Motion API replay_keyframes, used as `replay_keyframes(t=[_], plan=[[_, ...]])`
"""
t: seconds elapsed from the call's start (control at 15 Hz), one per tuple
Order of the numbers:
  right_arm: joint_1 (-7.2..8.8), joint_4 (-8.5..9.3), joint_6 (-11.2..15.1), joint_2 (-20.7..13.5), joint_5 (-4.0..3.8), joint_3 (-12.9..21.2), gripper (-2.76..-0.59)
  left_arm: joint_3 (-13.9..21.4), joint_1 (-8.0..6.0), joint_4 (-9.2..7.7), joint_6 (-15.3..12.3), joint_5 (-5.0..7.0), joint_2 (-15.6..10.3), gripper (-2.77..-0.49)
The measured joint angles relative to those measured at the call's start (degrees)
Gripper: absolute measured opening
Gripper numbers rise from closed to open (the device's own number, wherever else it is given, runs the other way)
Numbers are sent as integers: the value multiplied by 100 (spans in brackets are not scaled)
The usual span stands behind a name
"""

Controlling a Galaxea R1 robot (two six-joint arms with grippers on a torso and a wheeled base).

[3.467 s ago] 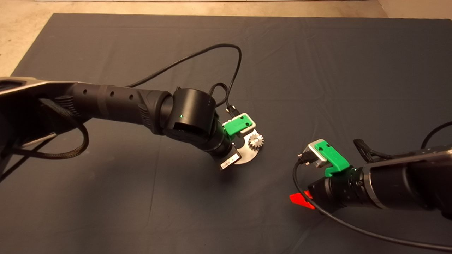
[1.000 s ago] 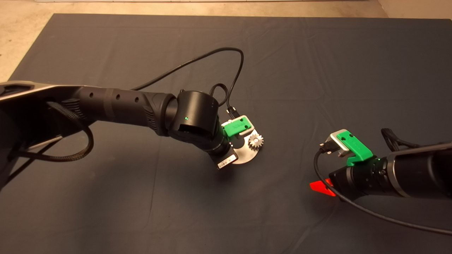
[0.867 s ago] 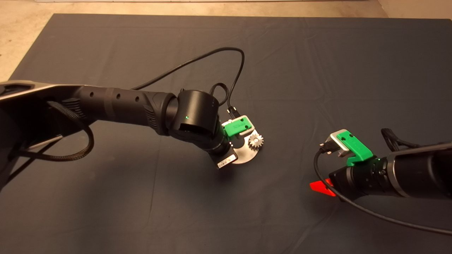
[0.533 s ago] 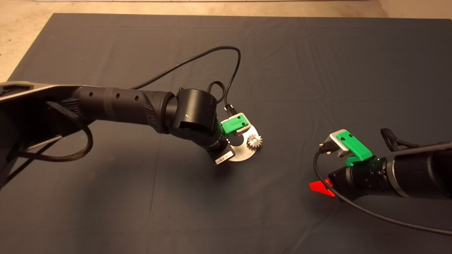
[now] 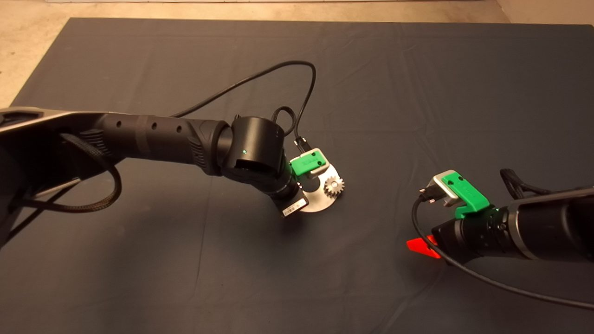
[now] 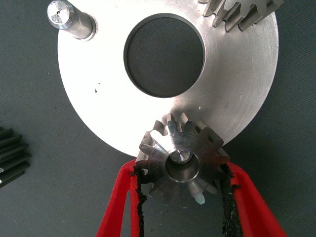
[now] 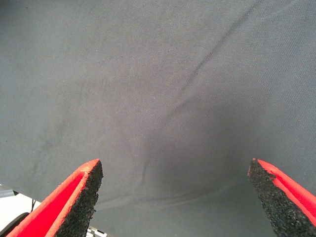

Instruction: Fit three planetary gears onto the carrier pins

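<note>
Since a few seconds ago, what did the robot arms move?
The right gripper backed off toward the mat's right edge, away from the disc, then stopped. The left gripper shifted slightly, still around a gear on its pin. The disc and the seated gear hardly moved.
</note>
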Motion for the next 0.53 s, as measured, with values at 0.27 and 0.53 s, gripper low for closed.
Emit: replay_keyframes(t=[0.27, 0.53], plan=[[0, 0, 0, 10, -2, 0, -116, 2, 0, -1, 0, -4, 0, -235], [0, 0, -1, 13, 0, 0, -116, 2, -1, 4, -2, 0, 2, -214]])
